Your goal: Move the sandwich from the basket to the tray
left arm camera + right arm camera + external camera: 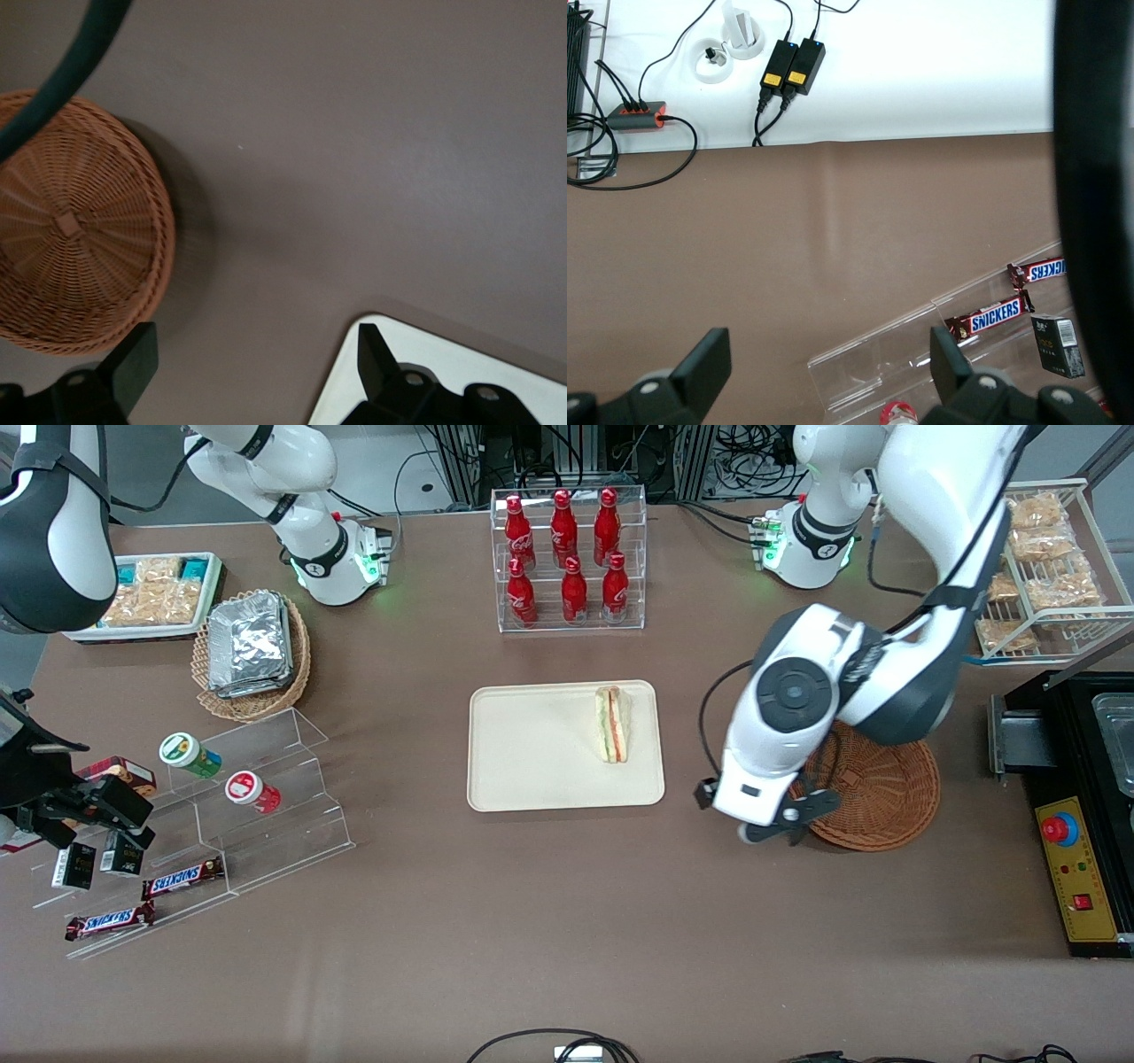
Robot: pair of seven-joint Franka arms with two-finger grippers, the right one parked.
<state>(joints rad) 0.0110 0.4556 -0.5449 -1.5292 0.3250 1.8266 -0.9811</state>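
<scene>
the sandwich lies on the tray, near the edge toward the working arm, so the placing looks done. the basket holds nothing visible. the claw hangs above the table between basket and tray, fingers apart and holding nothing, probably because it released the sandwich.

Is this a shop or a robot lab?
Likely a lab set up like a snack shop: cola bottles in a clear rack, Snickers bars, a sandwich on a tray. The open gripper hovers between tray and basket.
</scene>
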